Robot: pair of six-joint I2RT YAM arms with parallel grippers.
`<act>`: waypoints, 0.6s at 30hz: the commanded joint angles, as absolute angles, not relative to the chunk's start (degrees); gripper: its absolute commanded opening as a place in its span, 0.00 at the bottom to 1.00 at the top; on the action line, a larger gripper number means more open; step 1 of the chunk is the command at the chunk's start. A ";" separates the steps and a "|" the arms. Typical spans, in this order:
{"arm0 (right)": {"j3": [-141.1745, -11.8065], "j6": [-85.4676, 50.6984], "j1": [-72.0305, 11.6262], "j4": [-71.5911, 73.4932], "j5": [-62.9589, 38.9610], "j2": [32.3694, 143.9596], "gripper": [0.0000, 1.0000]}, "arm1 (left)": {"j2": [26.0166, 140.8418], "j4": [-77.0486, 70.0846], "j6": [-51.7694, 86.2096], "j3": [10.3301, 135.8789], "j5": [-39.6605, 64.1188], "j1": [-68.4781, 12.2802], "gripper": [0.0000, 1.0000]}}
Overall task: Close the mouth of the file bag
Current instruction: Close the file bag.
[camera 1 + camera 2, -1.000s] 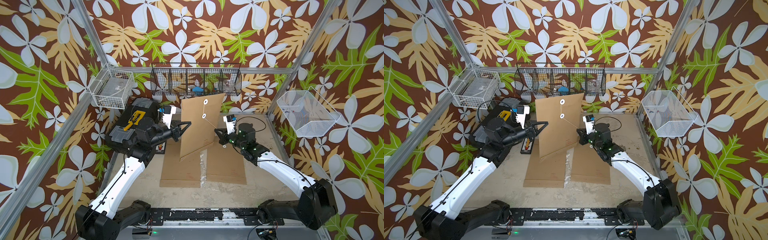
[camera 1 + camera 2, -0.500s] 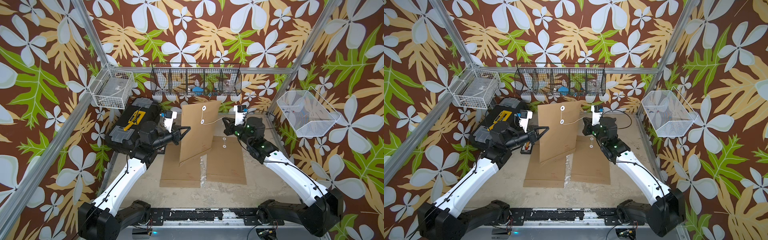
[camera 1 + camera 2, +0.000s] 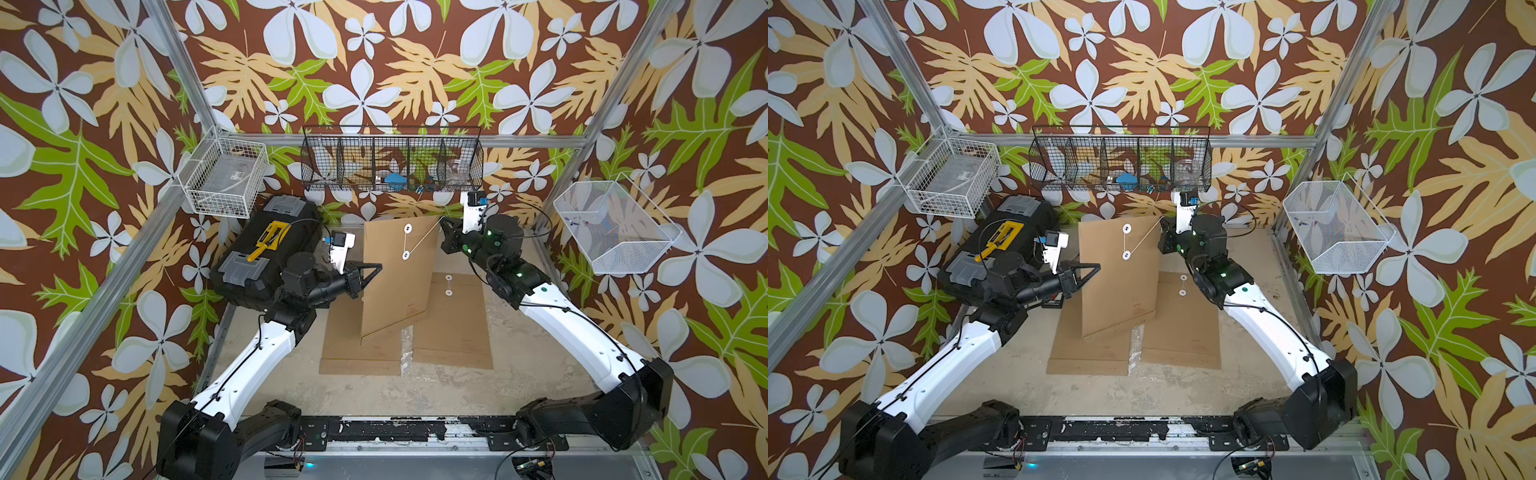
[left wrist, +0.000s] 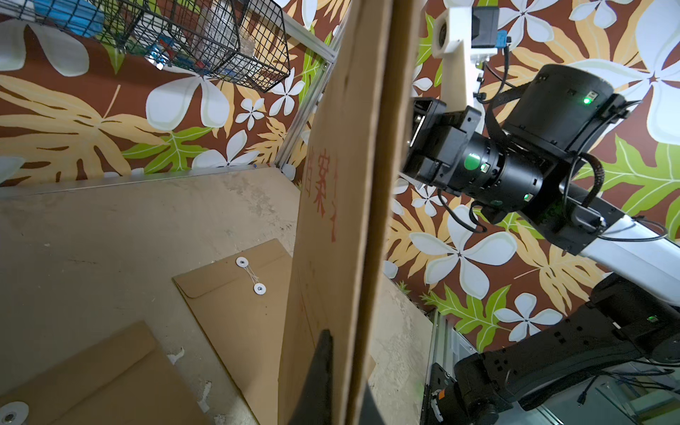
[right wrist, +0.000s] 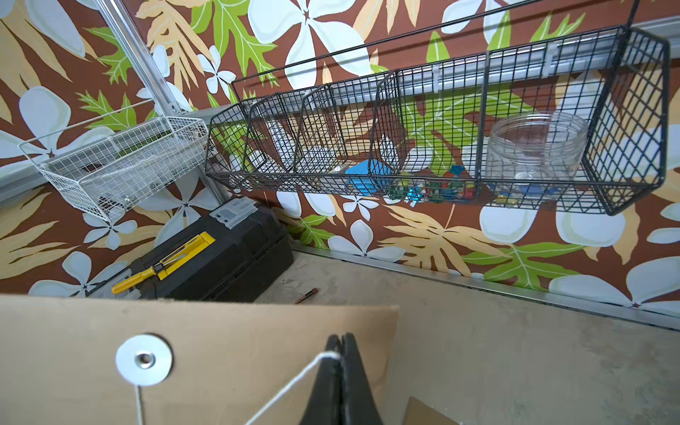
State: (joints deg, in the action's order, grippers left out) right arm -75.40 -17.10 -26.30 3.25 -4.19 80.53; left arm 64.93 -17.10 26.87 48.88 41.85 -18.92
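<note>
**File bag held upright, string pinched**

In both top views the left gripper (image 3: 375,267) (image 3: 1095,266) is clamped on the left edge of the brown kraft-paper file bag (image 3: 397,286) (image 3: 1117,291), holding it upright. The right gripper (image 3: 443,220) (image 3: 1163,221), closed on the thin white string (image 3: 424,239), sits just beside the bag's upper right corner.

Left wrist view: the bag's edge runs between the closed jaws.

Right wrist view: the string crosses the bag's face beside a white round disc (image 5: 144,360).

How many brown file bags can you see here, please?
3. The upright file bag is gripped by the left hand; the left flat bag lies partly under it; the right flat bag lies alongside. Stacked ones may be hidden.
</note>
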 commanded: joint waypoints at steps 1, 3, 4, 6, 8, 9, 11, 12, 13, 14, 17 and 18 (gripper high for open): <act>-76.78 -16.24 -26.50 2.92 -4.45 81.67 0.00 | 64.44 -21.41 28.27 48.14 43.24 -18.94 0.00; -76.49 -16.17 -26.59 2.94 -4.31 81.92 0.00 | 64.04 -21.53 28.39 47.90 42.61 -18.94 0.00; -76.05 -16.25 -26.54 3.00 -4.17 81.81 0.00 | 63.79 -21.83 28.63 47.82 42.17 -18.90 0.00; -74.81 -16.55 -26.63 3.81 -3.80 81.39 0.00 | 63.49 -22.33 29.01 48.11 42.29 -18.92 0.00; -75.58 -16.31 -26.63 3.41 -3.84 81.46 0.00 | 63.96 -22.33 29.27 48.59 43.01 -18.96 0.00; -76.36 -16.18 -26.63 3.05 -3.91 81.63 0.00 | 64.37 -22.30 29.19 48.60 43.23 -18.92 0.00; -77.79 -16.06 -26.81 2.34 -4.00 81.97 0.00 | 64.79 -22.24 29.23 48.11 43.24 -18.93 0.00; -78.51 -15.91 -26.89 2.08 -4.11 82.16 0.00 | 64.95 -22.32 29.35 47.71 43.23 -18.98 0.00; -79.09 -15.96 -26.98 1.82 -4.16 82.42 0.00 | 65.04 -22.30 29.34 47.45 43.33 -19.14 0.00; -79.69 -16.00 -27.24 1.47 -4.38 82.80 0.00 | 65.13 -22.32 29.31 47.18 43.30 -19.37 0.00; -81.25 -15.98 -28.20 0.59 -4.55 83.97 0.00 | 65.47 -21.72 28.50 46.85 43.07 -20.58 0.00; -81.67 -15.82 -28.65 0.41 -4.40 84.43 0.00 | 65.57 -21.54 28.12 46.80 42.92 -21.18 0.00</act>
State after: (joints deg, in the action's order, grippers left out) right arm -80.62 -16.45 -28.08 0.67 -4.58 83.74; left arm 65.41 -20.12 29.19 46.83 42.46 -20.29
